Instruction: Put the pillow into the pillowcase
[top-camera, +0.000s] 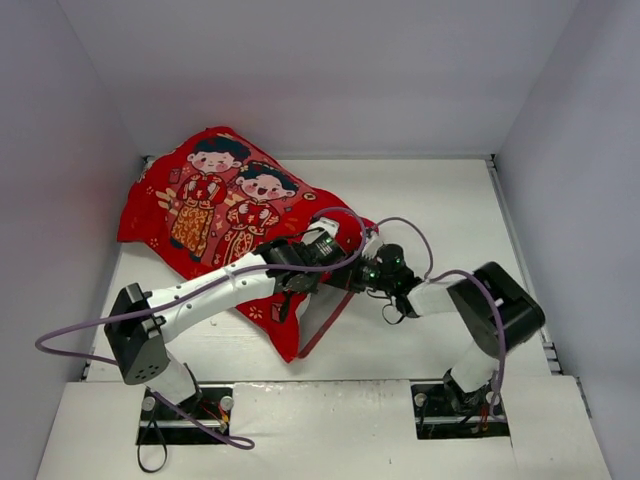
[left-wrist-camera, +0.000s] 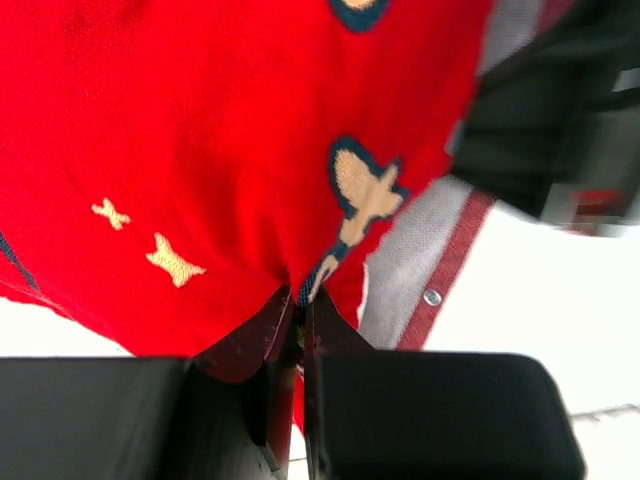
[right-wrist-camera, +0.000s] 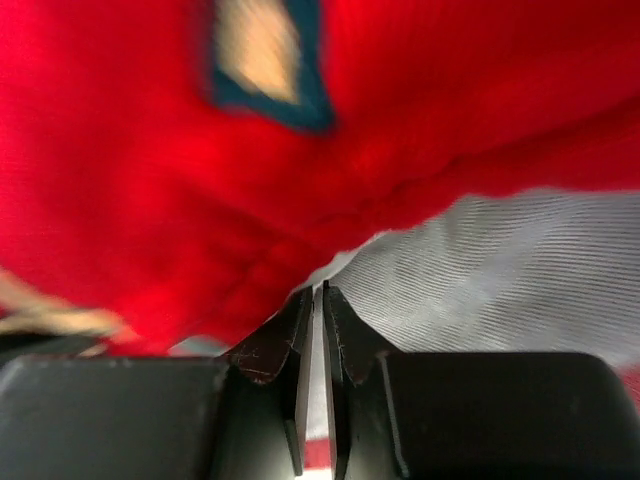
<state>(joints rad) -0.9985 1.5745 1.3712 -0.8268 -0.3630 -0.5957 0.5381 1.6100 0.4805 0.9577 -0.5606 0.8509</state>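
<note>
Pillowcase (top-camera: 228, 212) bulges red, printed with two cartoon figures.

Left end effector (top-camera: 335, 272) and right end effector (top-camera: 368, 272) meet at the near end of the pillowcase (top-camera: 220, 212).

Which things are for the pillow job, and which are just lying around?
For the job:
pillowcase
white fabric at its opening, probably the pillow
left pincer and right pincer, both closed on the pillowcase's edge

Just there:
purple cables
table
</note>
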